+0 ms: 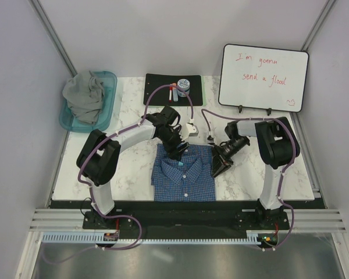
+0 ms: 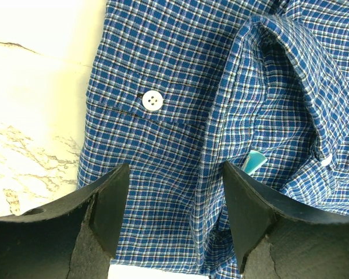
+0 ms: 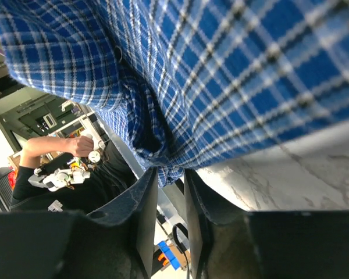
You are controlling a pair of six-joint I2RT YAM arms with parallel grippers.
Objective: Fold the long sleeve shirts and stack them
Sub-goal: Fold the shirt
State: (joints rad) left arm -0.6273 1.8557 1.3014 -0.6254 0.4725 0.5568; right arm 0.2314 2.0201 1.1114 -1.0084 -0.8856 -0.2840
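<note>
So far, you have the blue-and-white fine-check woven shirt with collar and buttons (image 1: pixel 184 174) lying as a compact folded rectangle at the middle of the near edge of the white marble table (image 1: pixel 134 168), collar up. Your left claw (image 2: pixel 174 174) hangs over the shirt's far edge with its jaws wide apart, holding nothing. Your right claw (image 3: pixel 170 174) sits at the shirt's right edge, fingers close together with the hem at their tips; you cannot tell whether it pinches the cloth. The plain grey soft shirt (image 1: pixel 84 96) lies crumpled in the translucent teal plastic tub (image 1: pixel 109 102) at the far left corner. By my judgement you are about halfway: the grey one is yet to be folded and stacked.
</note>
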